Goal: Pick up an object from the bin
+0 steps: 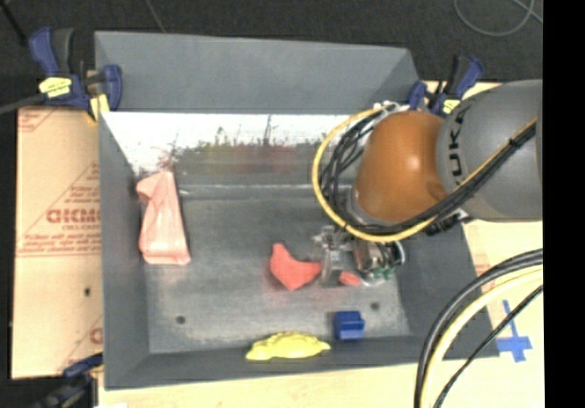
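Observation:
My gripper (335,260) is low in the bin's right half, below the orange wrist cover. It sits at the right end of a coral-red soft lump (291,269), whose red colour also appears just right of the gripper. A small blue block (348,325) lies on the floor a little in front of the gripper. At the front wall lies a flat yellow thing (287,347), to the left of the blue block.
A pink crumpled bag (162,221) leans against the bin's left wall. The arm and its looped cables cover the bin's right rear part. Bare floor stretches between the pink bag and the red lump.

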{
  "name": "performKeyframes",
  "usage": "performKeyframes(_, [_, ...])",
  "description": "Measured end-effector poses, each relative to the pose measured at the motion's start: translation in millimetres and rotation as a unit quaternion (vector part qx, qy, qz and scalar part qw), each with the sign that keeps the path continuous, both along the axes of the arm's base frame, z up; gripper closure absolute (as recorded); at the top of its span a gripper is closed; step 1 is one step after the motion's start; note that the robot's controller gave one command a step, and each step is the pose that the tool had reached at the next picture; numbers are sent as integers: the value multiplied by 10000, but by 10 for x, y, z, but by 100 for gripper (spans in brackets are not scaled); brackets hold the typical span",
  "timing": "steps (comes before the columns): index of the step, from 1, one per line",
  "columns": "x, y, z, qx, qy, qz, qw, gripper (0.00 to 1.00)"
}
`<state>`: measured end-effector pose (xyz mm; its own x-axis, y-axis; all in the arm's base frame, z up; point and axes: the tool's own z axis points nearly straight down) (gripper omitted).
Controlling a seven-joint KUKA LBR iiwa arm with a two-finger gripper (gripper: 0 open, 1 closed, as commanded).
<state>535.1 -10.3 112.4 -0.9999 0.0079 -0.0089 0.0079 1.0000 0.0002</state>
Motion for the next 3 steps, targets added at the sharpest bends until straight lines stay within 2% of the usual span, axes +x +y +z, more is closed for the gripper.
performKeyframes(1, [8, -2, 60, 0, -14, -4, 10000, 100])
performKeyframes(3, [-10, -5, 286, -1, 23, -11, 10000, 100])
